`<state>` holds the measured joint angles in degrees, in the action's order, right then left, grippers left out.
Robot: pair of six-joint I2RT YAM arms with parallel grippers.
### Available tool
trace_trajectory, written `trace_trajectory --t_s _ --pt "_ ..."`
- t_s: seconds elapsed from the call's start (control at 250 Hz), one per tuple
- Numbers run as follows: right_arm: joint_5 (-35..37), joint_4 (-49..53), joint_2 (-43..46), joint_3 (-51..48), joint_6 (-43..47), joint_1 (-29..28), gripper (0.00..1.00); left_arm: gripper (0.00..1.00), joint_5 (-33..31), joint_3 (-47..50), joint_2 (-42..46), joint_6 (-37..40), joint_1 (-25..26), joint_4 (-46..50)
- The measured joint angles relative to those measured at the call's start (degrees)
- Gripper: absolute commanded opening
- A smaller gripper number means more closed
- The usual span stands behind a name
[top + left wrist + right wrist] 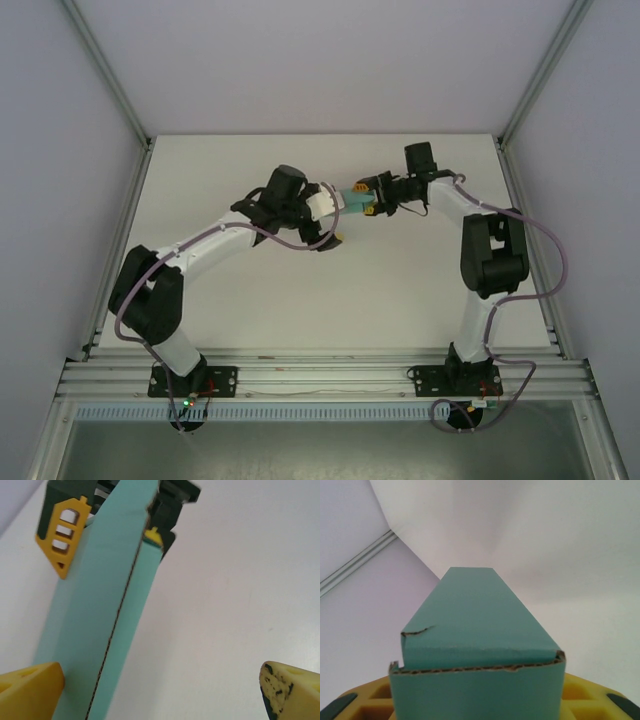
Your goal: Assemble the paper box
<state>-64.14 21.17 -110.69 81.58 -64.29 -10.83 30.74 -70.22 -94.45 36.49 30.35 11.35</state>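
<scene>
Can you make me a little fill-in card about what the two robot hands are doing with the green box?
Thing: teal-green card paper box, folded into a long shape
Right gripper: shut on one end of the box
Left gripper: wide open around the other end, not squeezing
Left gripper's yellow fingers: the box sits close beside one, far from the other
Damage: small tear near the held end
Surface: white table
</scene>
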Motion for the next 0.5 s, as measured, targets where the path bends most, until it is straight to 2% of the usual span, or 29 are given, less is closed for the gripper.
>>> trace_trajectory --t_s 0.128,0.296,0.384,0.5 --pt "-3.0 5.2 0.2 0.9 0.4 -0.2 0.32 1.0 -5.9 0.0 0.0 4.0 -0.5 0.9" --pt "-5.3 11.5 0.9 0.9 2.3 -0.8 0.29 0.99 -9.0 0.0 -0.3 6.1 -0.5 0.8" --pt "-5.3 13.7 1.3 0.9 3.1 -1.0 0.3 0.95 -9.4 -0.1 -1.0 6.7 -0.5 1.2" --pt "-5.4 14.3 1.3 0.9 2.9 -0.9 0.3 0.81 -10.0 -0.5 -1.4 7.6 -0.5 2.0"
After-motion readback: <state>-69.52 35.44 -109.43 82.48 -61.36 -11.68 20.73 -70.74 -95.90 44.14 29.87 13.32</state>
